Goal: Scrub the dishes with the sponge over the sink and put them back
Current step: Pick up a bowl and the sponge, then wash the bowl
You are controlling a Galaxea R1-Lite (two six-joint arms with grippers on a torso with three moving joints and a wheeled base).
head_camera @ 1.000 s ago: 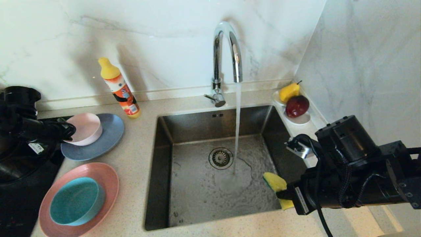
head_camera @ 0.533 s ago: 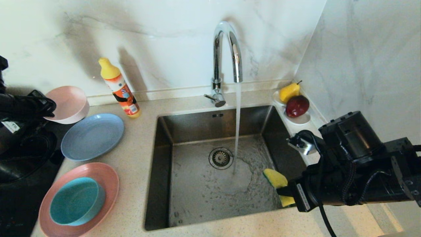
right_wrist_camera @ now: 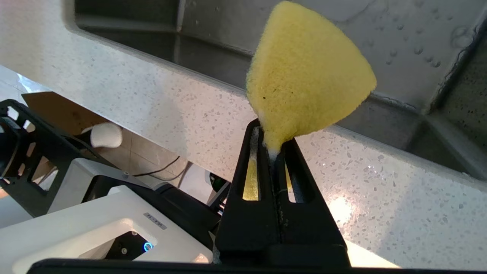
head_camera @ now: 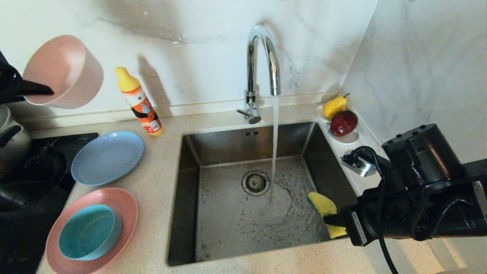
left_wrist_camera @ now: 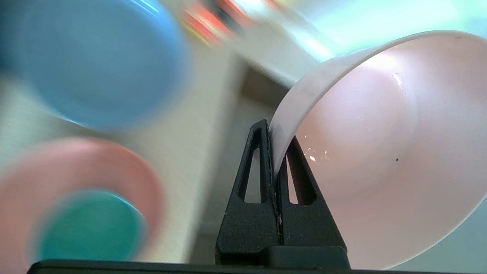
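My left gripper [head_camera: 45, 90] is raised at the far left, above the counter, shut on the rim of the pale pink-white bowl [head_camera: 64, 72], which is tilted on its side. The left wrist view shows the fingers [left_wrist_camera: 262, 152] pinching the bowl [left_wrist_camera: 380, 152] wall. My right gripper [head_camera: 331, 220] is shut on the yellow sponge [head_camera: 322, 205], which it holds over the near right corner of the sink [head_camera: 228, 228]; the sponge [right_wrist_camera: 308, 76] bulges out past that gripper [right_wrist_camera: 273, 142]. The grey-blue plate [head_camera: 107, 158] lies bare on the counter. The teal bowl [head_camera: 89, 232] sits in the pink plate [head_camera: 123, 201].
Water runs from the chrome faucet [head_camera: 262, 57] beside the drain strainer [head_camera: 255, 182]. A yellow-capped detergent bottle [head_camera: 139, 102] stands behind the plates. A white dish with a pear and a red apple [head_camera: 342, 121] sits right of the sink. A steel pot [head_camera: 11, 140] and black cooktop [head_camera: 23, 213] are at the left.
My left gripper has lifted the pale pink-white bowl off the grey-blue plate, up and to the left, tilting it. The right gripper with the sponge has barely shifted.
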